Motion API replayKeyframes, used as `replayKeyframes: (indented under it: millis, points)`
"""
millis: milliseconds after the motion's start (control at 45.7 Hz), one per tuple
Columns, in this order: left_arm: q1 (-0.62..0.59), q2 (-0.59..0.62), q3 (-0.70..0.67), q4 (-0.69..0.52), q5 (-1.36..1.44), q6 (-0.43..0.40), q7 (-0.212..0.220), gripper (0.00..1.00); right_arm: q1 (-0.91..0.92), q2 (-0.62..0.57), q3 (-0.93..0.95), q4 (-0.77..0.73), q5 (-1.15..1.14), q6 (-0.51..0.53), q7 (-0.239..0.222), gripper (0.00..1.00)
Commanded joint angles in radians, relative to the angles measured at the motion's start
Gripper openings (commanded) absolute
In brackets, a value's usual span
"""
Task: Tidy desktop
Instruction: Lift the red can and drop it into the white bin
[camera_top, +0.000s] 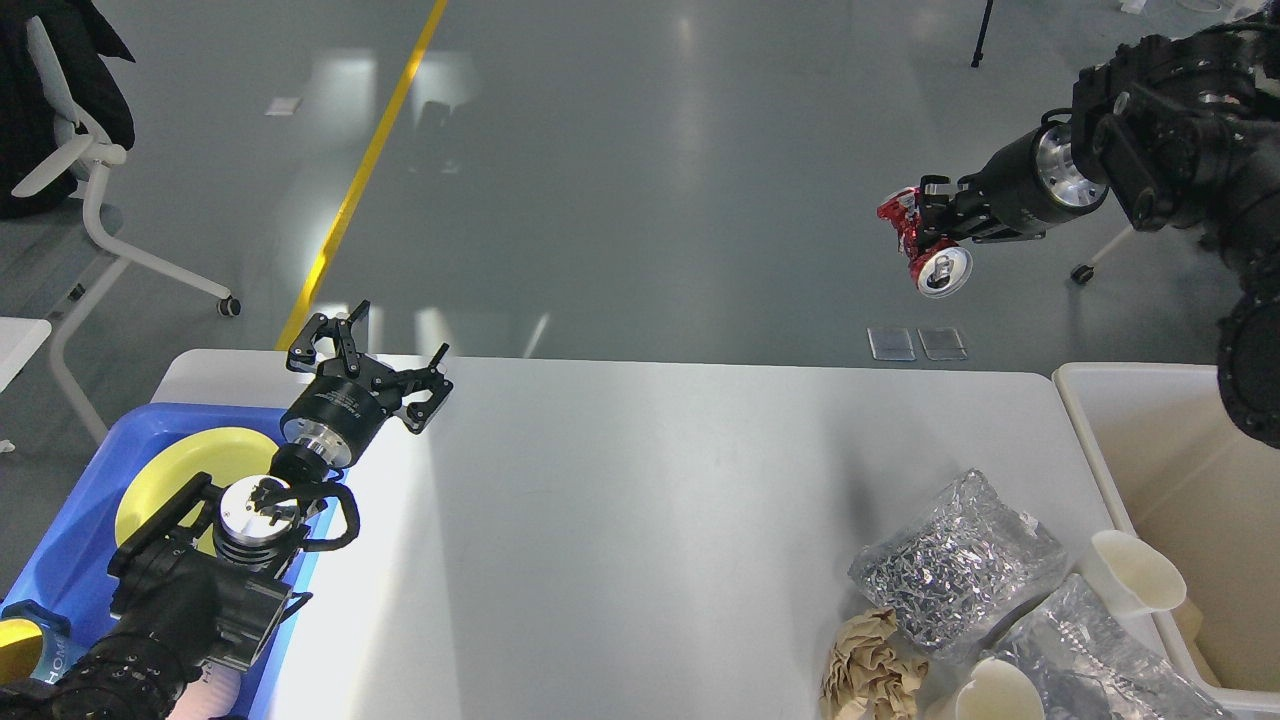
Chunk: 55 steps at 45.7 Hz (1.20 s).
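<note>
The desktop (640, 520) lies flat, glossy white-grey with rounded corners. Crumpled litter crowds its near right corner.

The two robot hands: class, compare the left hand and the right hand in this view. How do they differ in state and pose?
1. The left hand is open and empty; the right hand is shut on a crushed red can.
2. The left hand is over the far left corner of the desktop; the right hand is raised beyond its far edge, with floor behind it.
3. The left hand points away from the camera; the right hand points leftward.
Both are black, with two fingers.
</note>
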<state>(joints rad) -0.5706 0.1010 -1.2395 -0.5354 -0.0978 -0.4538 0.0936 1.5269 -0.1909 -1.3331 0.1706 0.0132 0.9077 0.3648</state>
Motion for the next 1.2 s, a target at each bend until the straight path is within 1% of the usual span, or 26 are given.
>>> replayKeyframes:
  millis: [0,66,131,219,307,416,460,504,591,723,810,876,1008,1051,1073,1183]
  points:
    - [0.000,-0.001,0.000,0.000,0.000,0.000,0.000,0.97,0.171,-0.012,-0.009,0.263,-0.015,-0.010,-0.014,0.00]
    - [0.000,0.000,0.000,0.000,0.001,0.000,0.000,0.97,0.290,-0.038,-0.011,0.458,-0.045,-0.047,-0.023,0.00]
    - [0.000,0.000,0.000,0.000,0.000,0.000,0.000,0.97,0.401,-0.059,-0.011,0.653,-0.088,-0.111,-0.041,0.00]
    - [0.000,0.000,0.000,0.000,0.000,0.000,0.000,0.97,0.530,-0.064,-0.014,0.887,-0.121,-0.220,-0.086,0.00]
    - [0.000,-0.001,0.000,0.000,0.000,0.000,0.000,0.97,0.631,-0.064,-0.011,1.114,-0.121,-0.297,-0.139,0.00]
    - [0.000,0.000,0.000,0.000,0.000,0.000,0.000,0.97,0.717,-0.061,-0.003,1.340,-0.116,-0.403,-0.208,0.00]
    - [0.000,-0.001,0.000,0.000,0.000,0.000,0.000,0.97,0.737,-0.059,-0.001,1.401,-0.113,-0.438,-0.234,0.00]
    - [0.000,-0.001,0.000,0.000,0.001,0.000,0.000,0.97,0.743,-0.061,-0.001,1.432,-0.105,-0.463,-0.253,0.00]
    - [0.000,-0.001,0.000,0.000,0.001,0.000,0.000,0.97,0.742,-0.070,-0.012,1.431,-0.088,-0.484,-0.261,0.00]
    - [0.000,0.000,0.000,0.000,0.001,0.000,0.000,0.97,0.716,-0.119,-0.046,1.391,-0.087,-0.510,-0.261,0.00]
    - [0.000,-0.001,0.000,-0.002,0.000,0.000,0.000,0.97,0.642,-0.186,-0.064,1.315,-0.088,-0.520,-0.261,0.00]
    - [0.000,0.000,0.000,-0.002,0.000,0.000,0.000,0.97,0.555,-0.243,-0.075,1.215,-0.088,-0.520,-0.259,0.00]
    - [0.000,0.000,0.000,0.000,0.001,0.000,0.000,0.97,0.317,-0.332,-0.089,0.950,-0.087,-0.523,-0.259,0.00]
    - [0.000,0.000,0.000,0.000,0.001,0.000,0.000,0.97,0.238,-0.364,-0.080,0.864,-0.087,-0.527,-0.259,0.00]
    - [0.000,-0.001,0.000,0.000,0.001,0.000,0.000,0.97,0.164,-0.393,-0.069,0.787,-0.085,-0.532,-0.259,0.00]
    - [0.000,-0.001,0.000,0.000,0.001,0.000,0.000,0.97,-0.020,-0.446,-0.003,0.609,-0.055,-0.546,-0.259,0.00]
